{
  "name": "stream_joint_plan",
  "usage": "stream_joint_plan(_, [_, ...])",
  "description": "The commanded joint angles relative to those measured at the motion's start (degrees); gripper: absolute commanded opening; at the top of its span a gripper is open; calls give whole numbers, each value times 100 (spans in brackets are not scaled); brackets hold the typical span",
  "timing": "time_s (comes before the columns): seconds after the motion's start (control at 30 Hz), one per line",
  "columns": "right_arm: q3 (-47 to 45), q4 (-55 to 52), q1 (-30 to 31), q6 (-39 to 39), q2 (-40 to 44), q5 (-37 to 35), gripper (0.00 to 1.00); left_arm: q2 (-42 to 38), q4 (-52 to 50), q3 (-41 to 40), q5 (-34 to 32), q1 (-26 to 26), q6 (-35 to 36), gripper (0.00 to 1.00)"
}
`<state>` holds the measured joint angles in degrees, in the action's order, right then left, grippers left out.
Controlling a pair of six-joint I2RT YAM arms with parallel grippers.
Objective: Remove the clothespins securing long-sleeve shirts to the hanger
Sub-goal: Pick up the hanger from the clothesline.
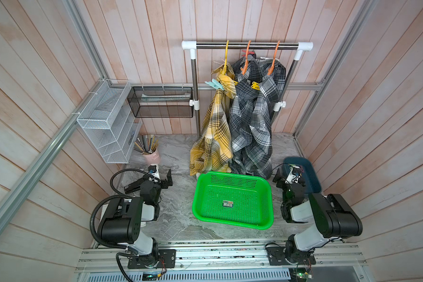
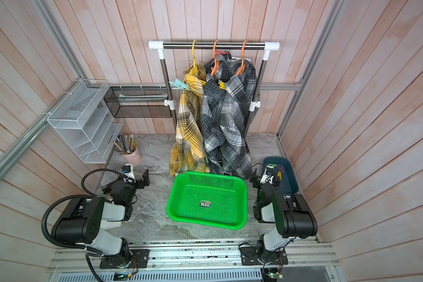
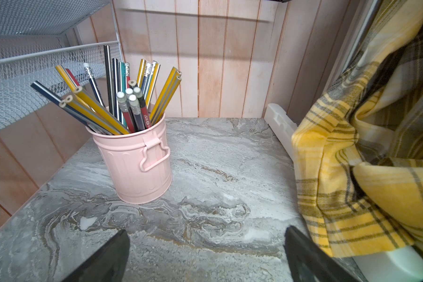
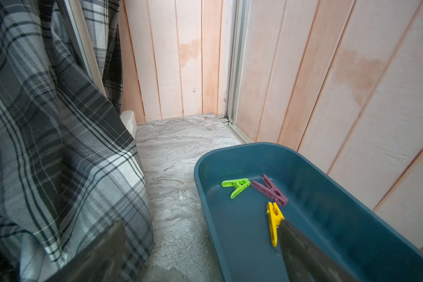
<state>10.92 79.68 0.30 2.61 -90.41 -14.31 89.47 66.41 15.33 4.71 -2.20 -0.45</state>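
top views: a teal pin (image 1: 214, 84), yellow pin (image 1: 255, 85) and red pin (image 1: 248, 52) clip the shirts (image 1: 250, 117) high on the hangers (image 1: 246, 63), well apart from both arms. tugging a pin sideways could drag a hanger off the rail (image 1: 247, 44).

left wrist: left jaws apart over the surface (image 3: 205, 171), near the pencil cup (image 3: 137, 158); a careless lift may topple it.

right wrist: right jaws apart, empty, one side over the tub (image 4: 327, 195); the grey shirt (image 4: 47, 146) beside could snag.

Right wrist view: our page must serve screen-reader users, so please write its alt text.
A teal tub on the marble table holds a green clothespin, a purple one and a yellow one. A grey plaid shirt hangs beside it against a plank wall, the right gripper's jaws open in front.
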Motion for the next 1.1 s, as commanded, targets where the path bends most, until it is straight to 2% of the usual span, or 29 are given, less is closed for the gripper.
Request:
stream_joint_plan(0.0, [-10, 74, -12, 51, 28, -10, 98, 26, 70, 54, 67, -3, 9, 100])
stream_joint_plan(0.33, [-11, 91, -8, 46, 33, -20, 98, 16, 74, 50, 46, 4, 17, 100])
stream_joint_plan(0.4, [-70, 182, 1, 140, 82, -310, 98, -89, 98, -3, 105, 27, 45, 100])
stream_joint_plan(0.43, [-139, 138, -22, 215, 214, -375, 98, -299, -146, 60, 175, 26, 70, 100])
stream_joint_plan(0.5, [-353, 515, -12, 137, 300, -257, 98, -875, -1274, 379, 17, 26, 18, 100])
stream_joint_plan(0.53, [-430, 670, 112, -15, 374, -491, 98, -1195, -1792, 579, -130, 15, -95, 100])
stream_joint_plan(0.57, [-354, 367, 398, -154, 645, -1214, 98, -1448, -2019, 673, -179, -37, -319, 100])
stream_joint_plan(0.6, [-70, -500, 633, -259, 1123, -1773, 98, -1734, -2096, 698, -81, -143, -649, 100])
stream_joint_plan(0.67, [1156, -3511, 616, 362, 1993, -1685, 98, -2148, -2508, 888, 321, -368, -1149, 100])
stream_joint_plan(0.7, [1780, -4676, 511, 760, 2245, -1411, 98, -2277, -2908, 1128, 558, -474, -1381, 100])
stream_joint_plan(0.73, [2224, -5257, 485, 944, 2389, -1215, 98, -2326, -3414, 1427, 836, -561, -1566, 100])
stream_joint_plan(0.8, [2758, -5763, 470, 1625, 2658, -998, 98, -2253, -3975, 1881, 1370, -671, -1795, 100])
stream_joint_plan(0.83, [2910, -6018, 400, 1629, 2857, -416, 98, -2209, -3983, 2004, 1547, -704, -1995, 100])
stream_joint_plan(0.9, [2768, -5780, 110, 1681, 3236, 528, 98, -2204, -3587, 1959, 1808, -833, -2464, 100])
stream_joint_plan(0.97, [2601, -5685, -152, 2030, 3617, 1092, 97, -2167, -2829, 1780, 2100, -1032, -2919, 100])
stream_joint_plan(1.0, [2680, -5891, -177, 2099, 3758, 1140, 97, -2104, -2687, 1805, 2288, -1115, -3064, 100])
stream_joint_plan(1.07, [3165, -6745, -127, 2123, 3801, 1199, 97, -1941, -3050, 2166, 2535, -1138, -3030, 100])
